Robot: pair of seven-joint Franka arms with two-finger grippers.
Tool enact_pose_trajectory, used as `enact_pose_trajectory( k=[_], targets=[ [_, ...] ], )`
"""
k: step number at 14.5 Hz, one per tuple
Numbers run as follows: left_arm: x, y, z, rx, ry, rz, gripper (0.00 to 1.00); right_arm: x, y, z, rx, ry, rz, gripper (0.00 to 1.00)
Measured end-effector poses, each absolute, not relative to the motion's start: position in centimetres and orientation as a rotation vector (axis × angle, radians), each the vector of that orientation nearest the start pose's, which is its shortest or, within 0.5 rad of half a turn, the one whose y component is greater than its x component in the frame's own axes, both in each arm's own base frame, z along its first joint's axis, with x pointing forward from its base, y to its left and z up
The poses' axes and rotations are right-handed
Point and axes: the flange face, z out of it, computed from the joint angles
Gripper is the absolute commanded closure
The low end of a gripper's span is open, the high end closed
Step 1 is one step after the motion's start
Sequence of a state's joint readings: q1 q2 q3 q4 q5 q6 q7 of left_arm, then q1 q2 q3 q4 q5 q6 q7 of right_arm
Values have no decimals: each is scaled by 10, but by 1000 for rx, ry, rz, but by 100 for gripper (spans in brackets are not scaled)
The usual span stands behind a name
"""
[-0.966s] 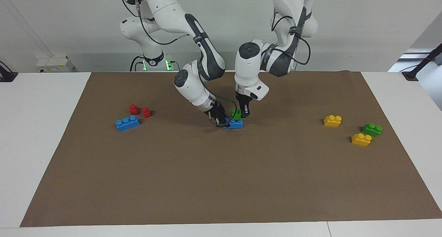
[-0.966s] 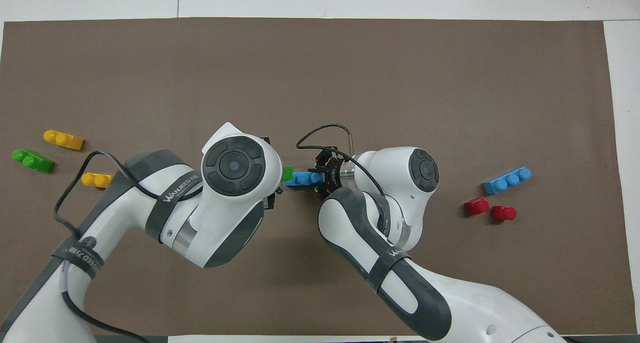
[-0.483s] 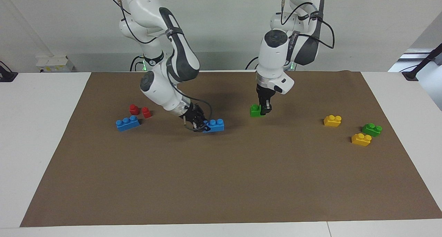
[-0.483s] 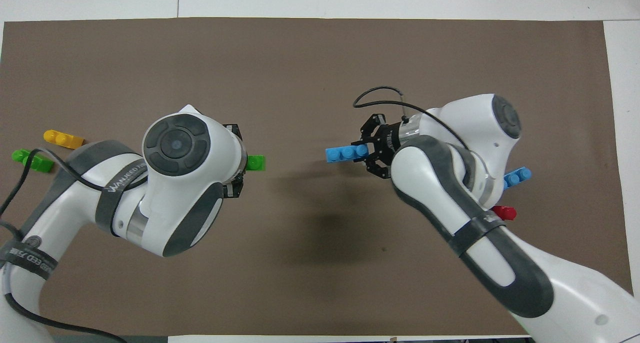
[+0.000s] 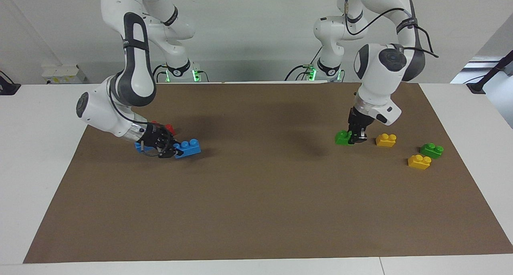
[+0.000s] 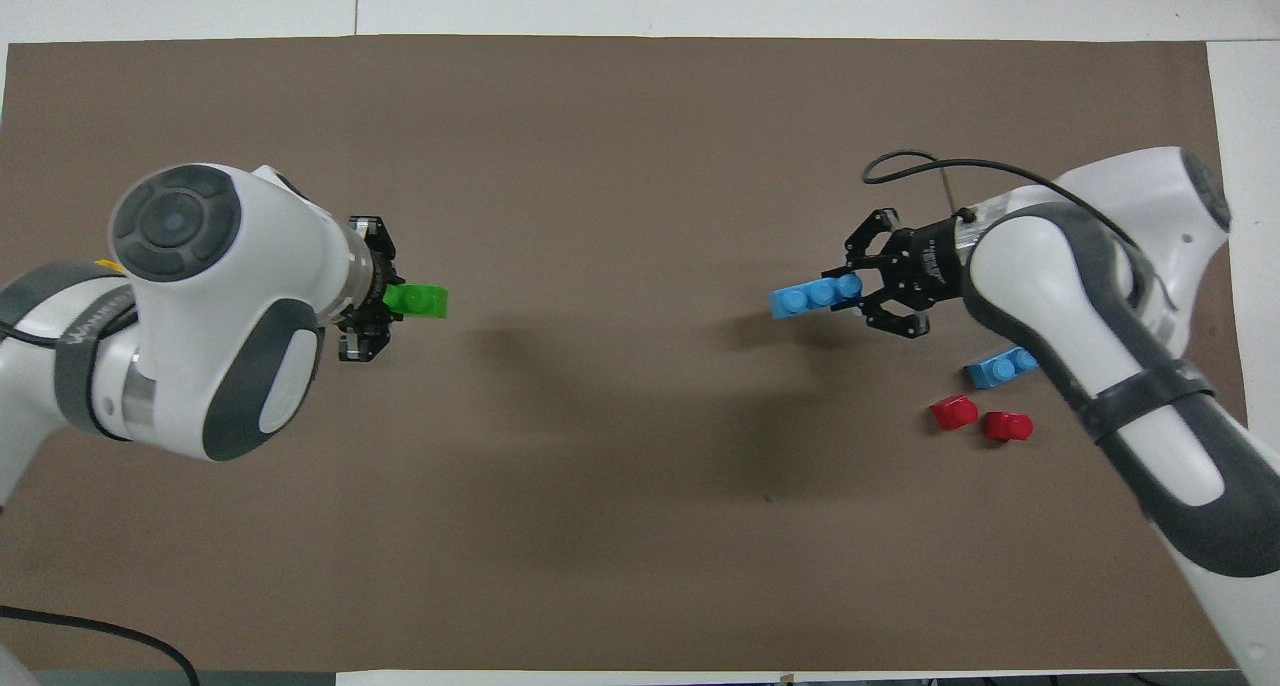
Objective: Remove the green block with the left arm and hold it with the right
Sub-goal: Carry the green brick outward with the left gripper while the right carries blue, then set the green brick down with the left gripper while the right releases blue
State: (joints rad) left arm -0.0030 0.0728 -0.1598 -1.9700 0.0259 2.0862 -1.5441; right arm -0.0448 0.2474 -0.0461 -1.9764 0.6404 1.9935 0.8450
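The bright green block (image 5: 343, 138) is held in my left gripper (image 5: 355, 137), high over the brown mat (image 5: 260, 195), toward the left arm's end beside a yellow brick (image 5: 386, 140). In the overhead view the green block (image 6: 420, 300) sticks out of the left gripper (image 6: 390, 301). My right gripper (image 5: 172, 150) is shut on one end of a blue three-stud brick (image 5: 188, 147), held tilted well above the mat toward the right arm's end. That brick (image 6: 815, 294) and the right gripper (image 6: 855, 288) also show in the overhead view.
A second blue brick (image 6: 1000, 366) and two red pieces (image 6: 955, 412) lie by the right gripper. A second yellow brick (image 5: 419, 161) and a darker green brick (image 5: 431, 150) lie near the left arm's end of the mat.
The two bricks have come apart. My left gripper has carried the green block toward the left arm's end; my right gripper has carried the blue brick toward the right arm's end.
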Motion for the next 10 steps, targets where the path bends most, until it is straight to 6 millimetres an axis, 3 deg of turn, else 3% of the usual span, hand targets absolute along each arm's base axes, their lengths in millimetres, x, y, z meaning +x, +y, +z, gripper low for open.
enact_pose_trajectory(
  k=[3,5,7,10],
  targets=[
    [582,-29,427,-2535,-1919,-66,100,576,-41,320,-2141,1591,559,100],
    [592,-2,407,-2597,-1855,-82,100,577,-47,310,-2137,1603,553,100],
    [600,14,384,-2667,-1763,-84,100,579,-48,304,-2137,1611,548,100],
    [608,22,366,-2753,-1645,-108,100,580,-50,296,-2146,1609,529,100]
  ],
)
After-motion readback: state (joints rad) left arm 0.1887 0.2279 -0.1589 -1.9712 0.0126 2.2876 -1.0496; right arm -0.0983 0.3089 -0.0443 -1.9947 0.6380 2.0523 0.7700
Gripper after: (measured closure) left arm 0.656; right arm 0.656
